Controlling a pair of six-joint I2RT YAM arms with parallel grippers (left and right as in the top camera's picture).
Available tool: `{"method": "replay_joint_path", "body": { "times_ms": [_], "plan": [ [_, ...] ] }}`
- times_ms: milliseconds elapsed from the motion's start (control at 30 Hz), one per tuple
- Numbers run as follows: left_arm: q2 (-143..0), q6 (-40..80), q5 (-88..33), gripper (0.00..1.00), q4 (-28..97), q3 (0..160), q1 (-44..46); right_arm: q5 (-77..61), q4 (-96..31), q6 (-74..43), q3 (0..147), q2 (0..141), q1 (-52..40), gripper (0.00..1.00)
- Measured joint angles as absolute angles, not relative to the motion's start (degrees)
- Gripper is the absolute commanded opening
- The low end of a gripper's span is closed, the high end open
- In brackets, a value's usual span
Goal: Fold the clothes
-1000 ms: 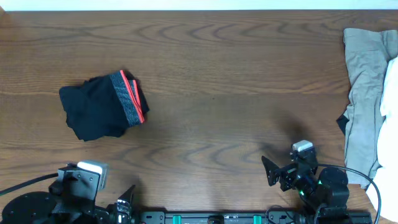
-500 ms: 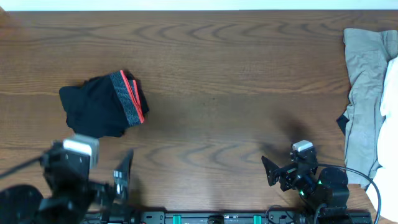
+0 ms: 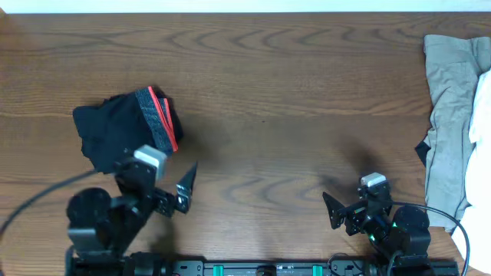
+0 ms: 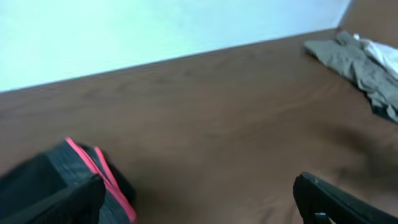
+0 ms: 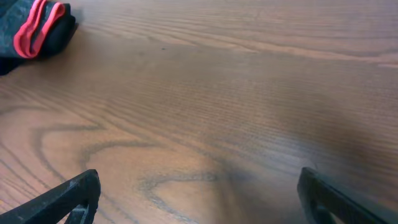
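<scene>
Pants (image 3: 126, 134), black, red-edged waistband: folded bundle, counter (image 3: 291, 92) left; we log as done. Khaki piece (image 3: 449, 84), white piece (image 3: 483, 107): heaped far right, we judge unfolded. Left gripper (image 3: 178, 193) wide, empty, near bundle; right gripper (image 3: 335, 213) wide, empty.

Overhead: even, diffuse light from above, fairly bright, no hard glare. Brown wood-grain table (image 3: 291, 92) well exposed; white strip along top edge blown out. Soft dark shadow patches on the wood nr the right arm (image 3: 383, 222) & beside the left arm (image 3: 100, 222), which looks slightly smeared. Black folded garment w/ grey and red-orange waistband (image 3: 126, 130) loses detail in its darks. Left wrist view: whole pic soft & blurred, pale wall (image 4: 155, 31) washed out. Right wrist view: grain sharp mid-frame, black gripper fingers (image 5: 68, 196) at bottom out of focus, faint shadow centre-right.
</scene>
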State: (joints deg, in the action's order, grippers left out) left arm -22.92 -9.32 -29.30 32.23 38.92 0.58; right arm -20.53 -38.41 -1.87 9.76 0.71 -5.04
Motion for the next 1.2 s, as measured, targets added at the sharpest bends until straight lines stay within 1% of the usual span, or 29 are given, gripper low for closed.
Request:
{"method": "replay_joint_path", "body": {
  "times_ms": [367, 667, 1033, 1200],
  "plan": [
    [-9.5, -9.5, -29.9, 0.98, 26.5, 23.8, 0.5, -20.5, -38.4, -1.9, 9.8, 0.7, -5.0, 0.99],
    [-1.3, -9.5, -29.8, 0.98, 25.0, 17.0, 0.5, -20.6, -38.4, -1.9, 9.8, 0.7, -5.0, 0.99],
    [-0.6, -9.5, -29.8, 0.98, 23.7, 10.4, 0.5, -20.5, -38.4, -1.9, 9.8, 0.7, -5.0, 0.99],
    [-0.7, -9.5, -29.9, 0.98, 21.0, 7.6, 0.5, -20.5, -38.4, -1.9, 9.7, 0.7, -5.0, 0.99]
  ]
}}
